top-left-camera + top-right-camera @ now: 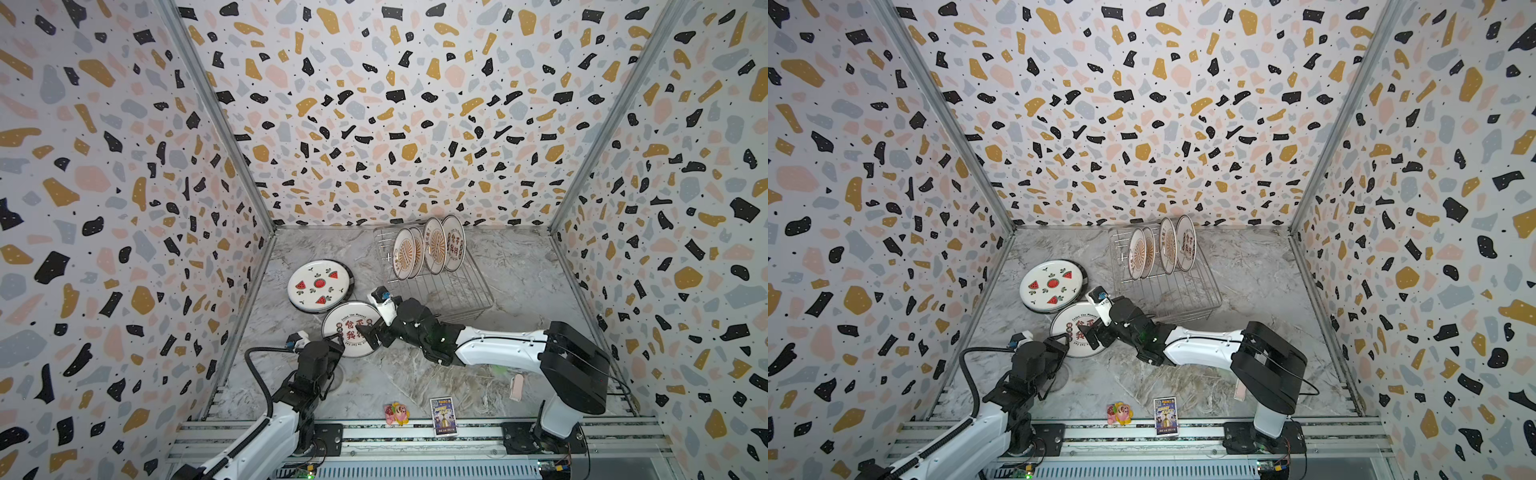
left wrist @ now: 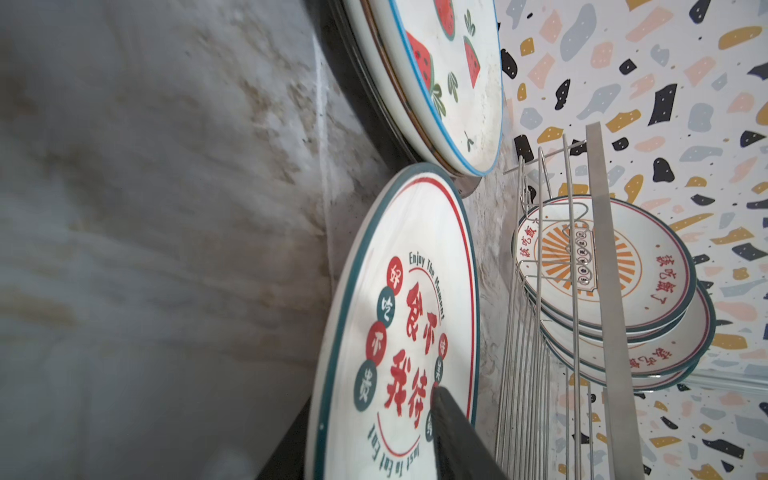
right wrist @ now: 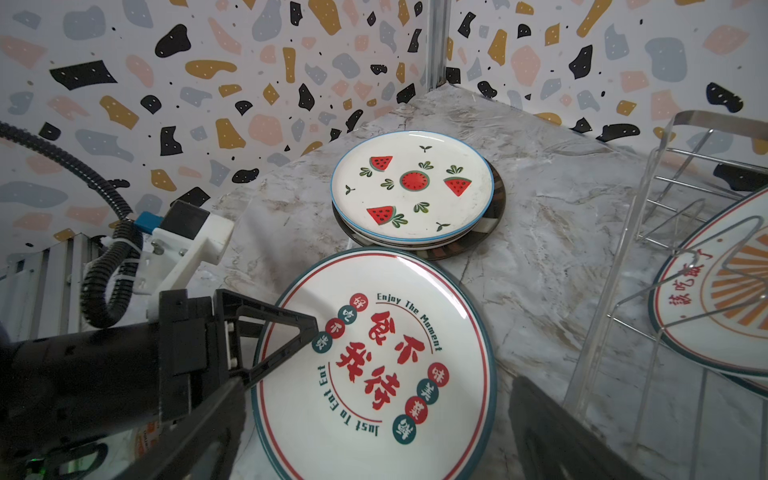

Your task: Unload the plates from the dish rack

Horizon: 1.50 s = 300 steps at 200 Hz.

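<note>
the red-character plate (image 1: 351,328) lies face up on the marble table (image 1: 415,374) toward its left edge, just beside the stack topped by the watermelon plate (image 1: 319,284); these count as unloaded. the left gripper (image 1: 338,340) straddles this plate's near rim with one finger over the face; whether it clamps the rim or stands clear cannot be told. the right gripper (image 1: 370,330) hangs fully spread and empty over the plate's rack-side rim. the dish rack (image 1: 449,286) at the far edge holds four upright plates (image 1: 432,249), so the task is judged roughly half done
</note>
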Available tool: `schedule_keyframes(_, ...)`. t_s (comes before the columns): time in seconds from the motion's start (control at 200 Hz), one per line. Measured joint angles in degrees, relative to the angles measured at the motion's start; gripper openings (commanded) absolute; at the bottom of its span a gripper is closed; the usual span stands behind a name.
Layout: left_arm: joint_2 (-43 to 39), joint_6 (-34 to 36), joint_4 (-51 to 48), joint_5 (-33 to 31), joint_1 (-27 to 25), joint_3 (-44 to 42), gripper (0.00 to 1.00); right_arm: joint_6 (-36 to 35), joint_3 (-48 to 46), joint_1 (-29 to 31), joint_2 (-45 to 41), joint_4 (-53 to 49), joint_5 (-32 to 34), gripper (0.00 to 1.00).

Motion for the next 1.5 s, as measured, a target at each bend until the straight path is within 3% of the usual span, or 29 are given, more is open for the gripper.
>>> schedule_keyframes(0.29, 0.3, 0.2, 0.5, -2.4, 0.0, 0.0, 0.55, 0.0, 0.1, 0.0, 0.4, -0.2, 0.1, 0.99)
schedule_keyframes(0.365, 0.3, 0.4, 0.6, -3.0, 0.0, 0.0, 0.62, 0.0, 0.1, 0.0, 0.6, -0.2, 0.1, 1.00)
schedule_keyframes(0.551, 0.3, 0.6, 1.2, -4.1, 0.0, 0.0, 0.65, 0.0, 0.1, 0.0, 0.8, -0.2, 0.3, 1.00)
schedule_keyframes(0.721, 0.3, 1.0, 3.0, -4.3, 0.0, 0.1, 0.83, 0.0, 0.1, 0.0, 0.9, -0.2, 0.5, 1.00)
schedule_keyframes(1.011, 0.2, 2.0, 4.8, -4.5, 0.0, 0.2, 0.95, 0.0, 0.1, 0.0, 1.1, -0.2, 1.0, 1.00)
schedule_keyframes(1.302, -1.6, 2.8, 3.0, -6.6, 0.0, 0.3, 0.95, 0.0, 0.1, 0.0, 1.1, -0.2, 1.2, 1.00)
schedule_keyframes(1.502, -3.3, 3.3, 0.0, -8.8, 0.0, 0.3, 0.90, 0.0, 0.1, 0.0, 1.1, -0.2, 1.4, 1.00)
